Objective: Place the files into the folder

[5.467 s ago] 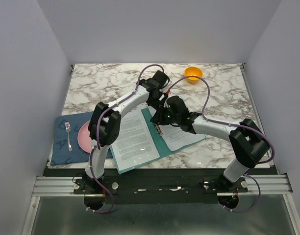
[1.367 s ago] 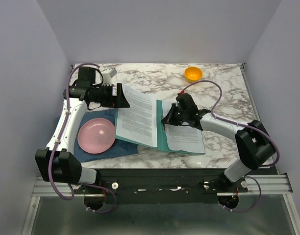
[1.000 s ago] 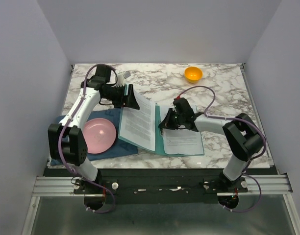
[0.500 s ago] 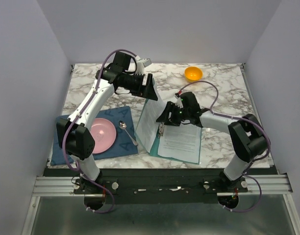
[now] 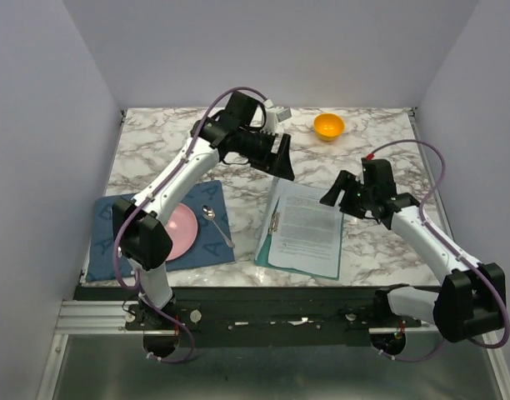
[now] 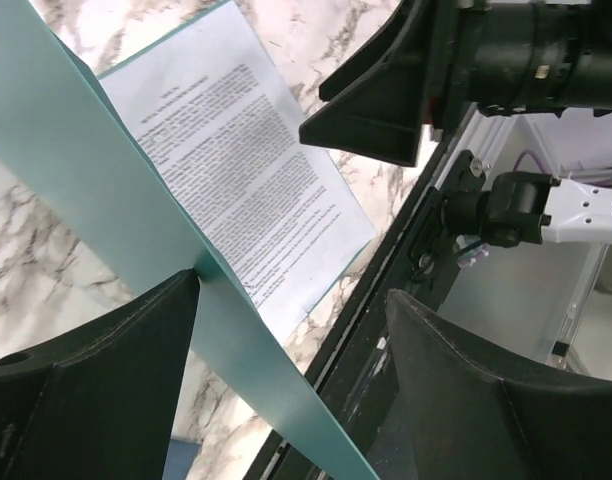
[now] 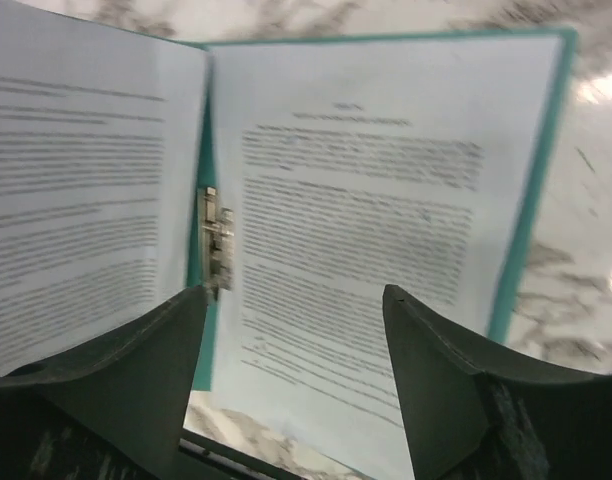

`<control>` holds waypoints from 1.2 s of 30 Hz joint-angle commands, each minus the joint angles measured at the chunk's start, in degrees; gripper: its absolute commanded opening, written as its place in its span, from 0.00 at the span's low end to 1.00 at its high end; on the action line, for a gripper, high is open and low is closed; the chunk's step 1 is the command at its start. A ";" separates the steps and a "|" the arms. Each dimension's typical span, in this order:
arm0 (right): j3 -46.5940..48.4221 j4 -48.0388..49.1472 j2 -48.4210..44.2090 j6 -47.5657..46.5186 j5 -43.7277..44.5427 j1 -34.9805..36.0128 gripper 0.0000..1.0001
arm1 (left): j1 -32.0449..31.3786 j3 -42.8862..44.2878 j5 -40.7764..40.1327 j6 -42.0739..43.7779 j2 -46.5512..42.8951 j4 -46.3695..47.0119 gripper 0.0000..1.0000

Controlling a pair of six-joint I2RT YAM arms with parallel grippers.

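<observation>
The teal folder (image 5: 266, 242) lies at the table's centre front with the files (image 5: 309, 225) on its right half. Its left cover (image 6: 106, 200) stands raised on edge and leans against one finger of my left gripper (image 5: 282, 162), whose jaws are wide open around it. In the left wrist view my left gripper (image 6: 291, 370) looks down at the files (image 6: 236, 170). My right gripper (image 5: 332, 193) hovers open just right of the folder's top corner. In its wrist view my right gripper (image 7: 291, 330) is empty above the files (image 7: 356, 220) and the metal clip (image 7: 216, 240).
An orange bowl (image 5: 328, 126) sits at the back right. At the front left, a dark blue placemat (image 5: 113, 242) carries a pink plate (image 5: 182, 232) and a spoon (image 5: 213, 221). The marble table (image 5: 155, 150) ends at a black rail in front.
My right gripper has opened and drawn back to the right, off the folder's spine. My left arm has swung right, tipping the left cover up toward the right half.
</observation>
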 commanded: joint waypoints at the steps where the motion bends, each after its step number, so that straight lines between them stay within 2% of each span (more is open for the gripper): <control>1: -7.66 -9.90 -4.69 -0.43 8.40 -2.28 0.82 | -6.44 2.13 -4.46 -3.00 2.70 2.38 0.81; 5: -11.81 -10.77 -10.59 1.95 12.01 -4.13 0.82 | -11.46 1.87 -7.28 -3.27 4.90 6.33 0.81; 6: -12.25 -11.13 -11.82 2.21 15.31 -4.22 0.82 | -13.29 1.60 -7.38 -3.70 5.25 7.30 0.80; 11: -12.35 -14.98 -14.73 2.13 18.95 -4.75 0.83 | -16.65 4.76 -7.82 -2.49 8.15 7.40 0.82; 15: -11.91 -16.05 -14.21 1.51 20.71 -4.84 0.84 | -16.56 9.14 -12.89 2.42 7.11 3.89 0.99; 17: -11.99 -15.96 -13.94 1.42 20.88 -4.92 0.84 | -16.13 8.90 -15.45 4.63 4.65 3.01 0.99; 20: -11.12 -15.70 -12.54 1.86 20.63 -4.92 0.84 | -14.03 4.69 -18.97 7.36 -0.10 3.88 0.99; 26: -9.88 -12.99 -8.33 2.22 20.54 -4.84 0.85 | -6.90 -5.68 -21.35 7.02 -6.08 4.59 0.99; 27: -9.89 -12.28 -7.01 2.22 19.49 -4.84 0.89 | -4.81 -8.31 -21.44 6.75 -6.43 4.59 0.99; 31: -10.85 -7.01 -0.77 3.36 16.41 -4.84 0.91 | -2.24 -13.86 -22.84 7.45 -8.80 4.58 0.99; 34: -9.63 -5.51 2.23 4.33 19.56 -4.92 0.91 | -1.71 -17.11 -23.46 7.63 -10.38 4.41 0.99; 36: -8.66 -4.28 4.59 3.98 18.44 -4.84 0.91 | -1.71 -19.65 -23.72 7.54 -11.35 5.37 0.99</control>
